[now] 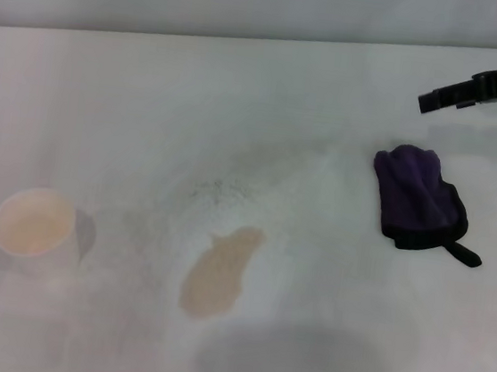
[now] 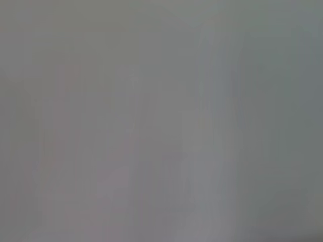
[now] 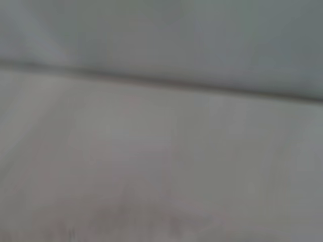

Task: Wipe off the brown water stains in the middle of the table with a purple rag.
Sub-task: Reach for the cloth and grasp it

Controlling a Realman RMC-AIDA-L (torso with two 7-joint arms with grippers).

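Observation:
The purple rag [image 1: 419, 198] lies bunched on the white table [image 1: 149, 112] at the right, its black tab pointing toward the near right. The brown water stain [image 1: 221, 271] is an elongated tan blotch near the table's middle front. My right gripper [image 1: 438, 101] comes in from the upper right, above and behind the rag, apart from it. My left gripper is out of view. The left wrist view shows only flat grey. The right wrist view shows bare table [image 3: 151, 166] and its far edge.
A white paper cup [image 1: 35, 229] stands at the left front. Faint grey speckles [image 1: 231, 184] spread behind the stain. The table's far edge [image 1: 248, 35] meets a grey wall.

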